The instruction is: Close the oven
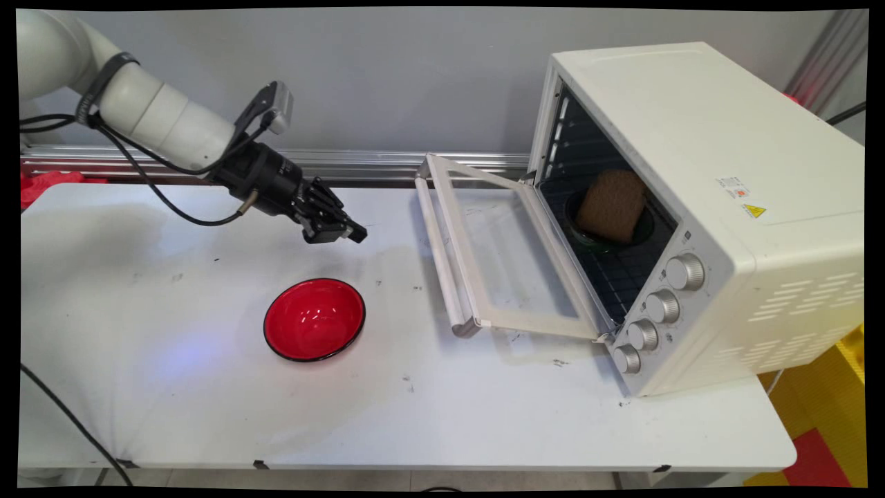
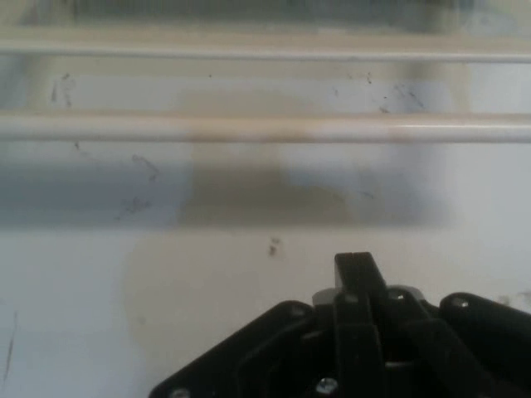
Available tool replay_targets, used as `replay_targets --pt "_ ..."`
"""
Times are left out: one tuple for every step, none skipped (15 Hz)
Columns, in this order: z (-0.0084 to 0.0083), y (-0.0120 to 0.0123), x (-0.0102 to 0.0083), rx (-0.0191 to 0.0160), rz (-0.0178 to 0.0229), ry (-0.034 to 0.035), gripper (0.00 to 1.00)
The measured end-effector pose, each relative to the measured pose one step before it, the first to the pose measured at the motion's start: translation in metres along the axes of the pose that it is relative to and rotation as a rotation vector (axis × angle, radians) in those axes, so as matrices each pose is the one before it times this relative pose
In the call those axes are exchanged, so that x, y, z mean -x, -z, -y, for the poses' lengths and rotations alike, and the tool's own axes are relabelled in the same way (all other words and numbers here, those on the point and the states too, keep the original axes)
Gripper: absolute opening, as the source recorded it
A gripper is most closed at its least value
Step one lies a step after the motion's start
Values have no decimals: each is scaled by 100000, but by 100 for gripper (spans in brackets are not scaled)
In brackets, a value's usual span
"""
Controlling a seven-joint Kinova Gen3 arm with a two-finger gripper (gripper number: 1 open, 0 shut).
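Near edge of the table (image 1: 415, 429) is bare, with a wide open strip along it. A red bowl (image 1: 314, 319) sits empty and upright left of centre, well clear of every edge. The gripper (image 1: 349, 233) hangs above and just behind the bowl, touching nothing; it tilts down toward the right, fingers pressed together and holding nothing. There is free tabletop between it and the oven door (image 1: 508, 256), which lies folded down flat. The door handle (image 1: 439, 256) is the part nearest the gripper; the hand view looks straight across at it. The oven (image 1: 726, 173) fills the right end, its front corner close to the near edge, with four knobs (image 1: 662, 306) beside the cavity. Inside, bread (image 1: 612, 204) leans in a dark dish (image 1: 646, 232) on the rack. Room to move is on the left and in the middle; the door and oven block the right.
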Motion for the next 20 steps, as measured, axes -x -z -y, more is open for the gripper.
replay_targets --pt "77 -315 45 188 52 -406 0" --pt "94 -461 112 204 4 -703 0" --pt "90 -547 140 351 50 -727 0" --pt "139 -750 203 275 -53 -977 0" --pt "127 -708 221 212 1 -709 0" --pt "89 -531 194 106 64 -335 0" --pt "176 -976 294 201 12 -555 0" --pt "169 -1030 284 196 -48 -442 0" --pt "166 -898 201 -7 -240 -286 0" --pt "207 -1046 174 -53 -346 -339 0" --pt "178 -863 138 -89 -262 -289 0" --pt "209 -950 139 -149 -336 -269 0" --pt "171 -752 109 -126 -289 -145 0" --pt "104 -478 64 -51 -192 -86 0" --pt "156 -766 109 -99 -312 -81 0" --pt "117 -624 69 -30 -270 -63 0" --pt "132 -698 40 7 -300 -24 0" --pt "104 -613 63 -32 -313 31 0" --pt "85 -496 29 1 -252 24 0" --pt "90 -556 1 98 -351 30 0"
